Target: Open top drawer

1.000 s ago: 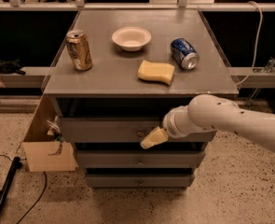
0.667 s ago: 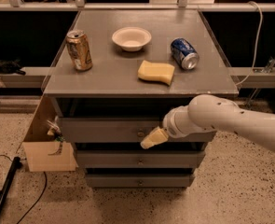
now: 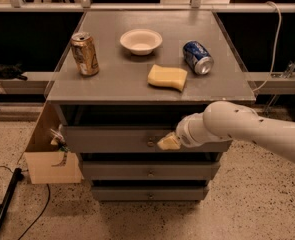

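Hand (image 3: 168, 142) against the top drawer (image 3: 107, 139) front, just right of its round knob (image 3: 151, 143), open or closed impossible to tell

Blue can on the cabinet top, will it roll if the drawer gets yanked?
Probably: the blue can lies on its side, so a jolt could roll it. It looks like thin metal, so it is likely light. The gripper is at the top drawer front, beside its knob.
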Controlling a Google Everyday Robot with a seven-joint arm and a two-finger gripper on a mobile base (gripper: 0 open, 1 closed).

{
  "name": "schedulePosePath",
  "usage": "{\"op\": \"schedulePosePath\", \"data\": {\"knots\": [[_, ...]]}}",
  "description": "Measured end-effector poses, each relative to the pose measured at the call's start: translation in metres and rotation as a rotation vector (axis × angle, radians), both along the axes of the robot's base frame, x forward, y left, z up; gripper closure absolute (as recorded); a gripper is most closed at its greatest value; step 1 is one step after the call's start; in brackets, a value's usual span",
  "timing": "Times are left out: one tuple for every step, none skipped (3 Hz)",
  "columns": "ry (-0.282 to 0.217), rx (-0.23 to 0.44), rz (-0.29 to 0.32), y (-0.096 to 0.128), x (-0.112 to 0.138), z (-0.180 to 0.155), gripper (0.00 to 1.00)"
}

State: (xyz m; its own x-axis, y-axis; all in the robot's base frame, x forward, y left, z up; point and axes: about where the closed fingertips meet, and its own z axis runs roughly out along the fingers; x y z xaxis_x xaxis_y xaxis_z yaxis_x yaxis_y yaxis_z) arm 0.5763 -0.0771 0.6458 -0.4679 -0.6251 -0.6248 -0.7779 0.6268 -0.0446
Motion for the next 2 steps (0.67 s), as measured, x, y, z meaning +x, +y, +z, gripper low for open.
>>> {"op": "schedulePosePath", "data": {"knots": [[0.0,0.0,0.0,0.0,0.0,0.0,0.63],[0.0,0.0,0.0,0.0,0.0,0.0,0.84]]}}
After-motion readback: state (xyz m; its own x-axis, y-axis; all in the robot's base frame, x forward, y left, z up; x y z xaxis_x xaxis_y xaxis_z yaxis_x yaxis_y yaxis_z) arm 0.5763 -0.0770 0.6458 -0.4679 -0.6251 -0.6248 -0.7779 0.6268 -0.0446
